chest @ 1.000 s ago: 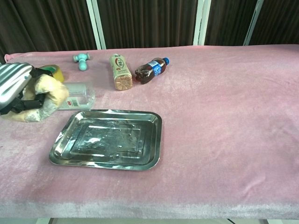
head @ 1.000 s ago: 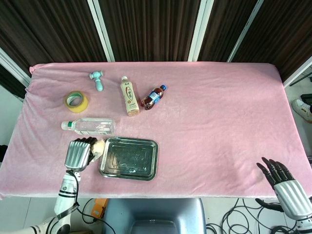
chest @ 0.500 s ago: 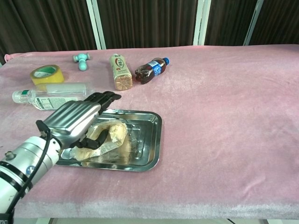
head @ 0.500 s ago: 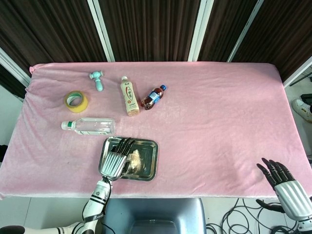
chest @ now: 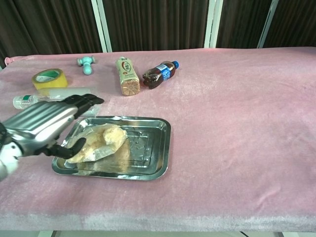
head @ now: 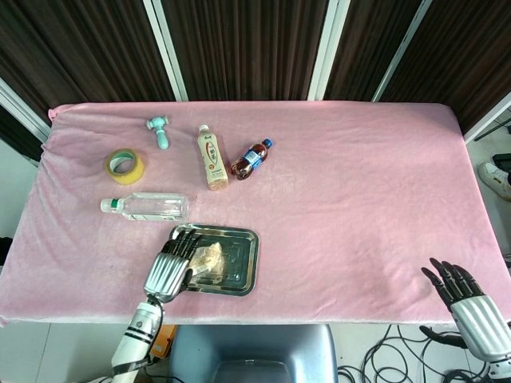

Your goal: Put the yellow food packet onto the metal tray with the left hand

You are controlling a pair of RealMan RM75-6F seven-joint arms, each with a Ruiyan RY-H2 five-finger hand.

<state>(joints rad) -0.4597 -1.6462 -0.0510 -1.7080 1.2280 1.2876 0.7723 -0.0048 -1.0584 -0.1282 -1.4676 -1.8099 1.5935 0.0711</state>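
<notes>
My left hand (chest: 42,123) hangs over the left end of the metal tray (chest: 155,148), its fingers (chest: 81,101) stretched out nearly flat and apart, gripping nothing. My thumb lies low against the near edge of the yellow food packet (chest: 98,140); whether it touches, I cannot tell. The packet lies inside the tray, in its left half, partly under my palm in the head view (head: 209,257). From above, my left hand (head: 169,267) covers the tray's left rim (head: 249,263).

My right hand (head: 471,307) is well apart, off the bench's near right corner, fingers spread and holding nothing.

The tray sits on the pink bench (chest: 237,123) near its front edge. Just behind the tray lies a clear water bottle (head: 148,207) on its side. Further back left is a roll of yellow tape (chest: 49,78), and beyond it a small teal tool (chest: 86,63). Behind the tray's middle lie a beige drink bottle (chest: 127,75) and a dark cola bottle (chest: 159,74), side by side, close together.
</notes>
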